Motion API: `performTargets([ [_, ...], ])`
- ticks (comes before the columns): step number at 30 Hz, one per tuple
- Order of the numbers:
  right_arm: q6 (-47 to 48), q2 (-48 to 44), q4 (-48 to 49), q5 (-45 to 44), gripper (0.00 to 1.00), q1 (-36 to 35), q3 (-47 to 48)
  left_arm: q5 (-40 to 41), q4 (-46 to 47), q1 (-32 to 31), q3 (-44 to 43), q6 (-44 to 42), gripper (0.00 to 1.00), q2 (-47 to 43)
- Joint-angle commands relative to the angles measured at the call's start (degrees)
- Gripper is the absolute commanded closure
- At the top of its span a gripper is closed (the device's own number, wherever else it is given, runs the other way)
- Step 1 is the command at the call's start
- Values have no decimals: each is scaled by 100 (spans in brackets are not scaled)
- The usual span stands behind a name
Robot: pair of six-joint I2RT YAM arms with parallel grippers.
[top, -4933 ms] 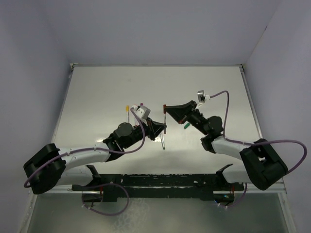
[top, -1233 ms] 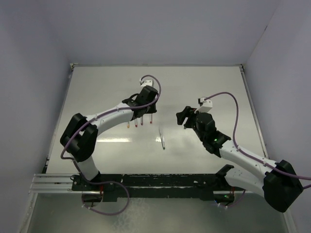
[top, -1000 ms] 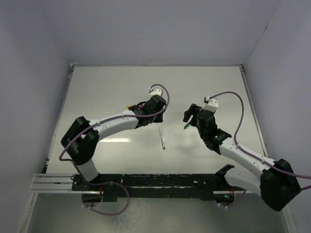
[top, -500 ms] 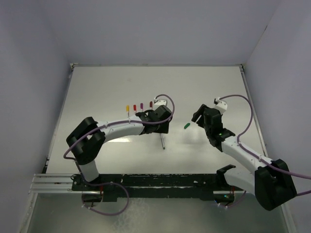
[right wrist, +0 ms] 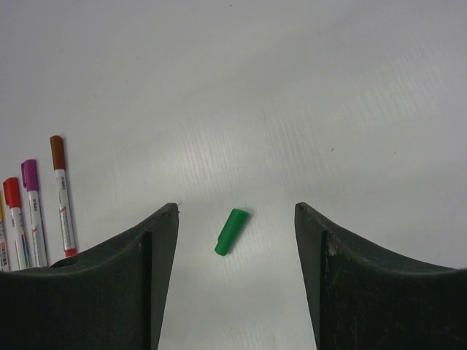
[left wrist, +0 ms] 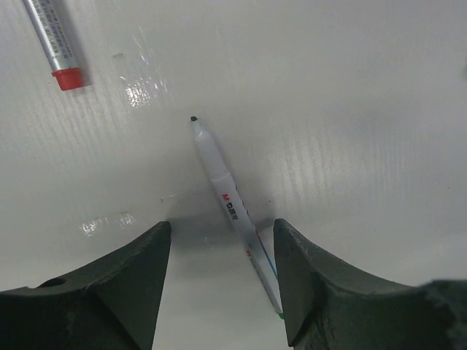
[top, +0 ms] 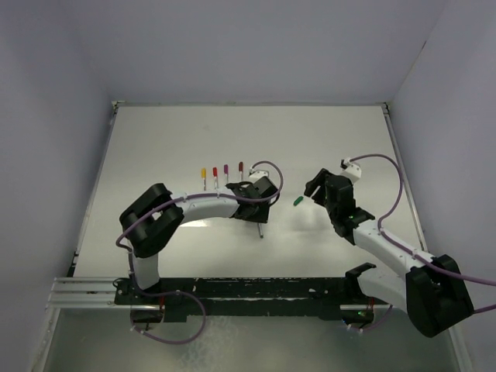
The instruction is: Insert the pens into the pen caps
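The last uncapped pen (left wrist: 228, 197) lies flat on the table (top: 325, 139), its dark tip toward 11 o'clock and its tail toward 5 o'clock in the left wrist view. The green cap (top: 297, 201) is seen in the top view at about 2 o'clock from it, near but apart.

Within the last second or so the left gripper (left wrist: 221, 226) has been brought away from the row of capped pens (top: 222, 173) and set over this pen, fingers apart with nothing held. The right gripper (right wrist: 235, 208) has been swung from its place over the cap to the cap's 2 o'clock side, also spread and empty. The row, now uncovered at 10 o'clock from the loose pen, is seen to hold four pens, capped yellow, red, purple and red. From this it is judged that four pairs are finished and only the green pair is left, with both pick-ups not yet made.

The top view gives the whole layout, but the loose pen is half hidden there under the left gripper. Only the left wrist view shows the pen straddled, askew, with its tail close against one finger. Only the right wrist view shows the cap lying on its side, centred between the fingers, and the nearest cap as brownish red.
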State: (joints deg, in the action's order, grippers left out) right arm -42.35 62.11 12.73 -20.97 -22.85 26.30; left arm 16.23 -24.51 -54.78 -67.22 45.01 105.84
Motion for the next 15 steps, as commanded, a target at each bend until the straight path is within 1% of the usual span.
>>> performTargets([
  [1, -198, -102, 274, 166, 34, -15, -76, -150, -280, -58, -327, 5, 39, 223],
  [7, -262, -341, 283, 189, 34, -17, -140, -309, -656, -83, -397, -175, 46, 419],
  [11, -331, -520, 216, 177, 35, -18, -155, -375, -1007, -79, -469, -315, 53, 496],
  [15, -378, -722, 164, 170, 36, -16, -183, -284, -1460, -82, -606, -456, 52, 589],
])
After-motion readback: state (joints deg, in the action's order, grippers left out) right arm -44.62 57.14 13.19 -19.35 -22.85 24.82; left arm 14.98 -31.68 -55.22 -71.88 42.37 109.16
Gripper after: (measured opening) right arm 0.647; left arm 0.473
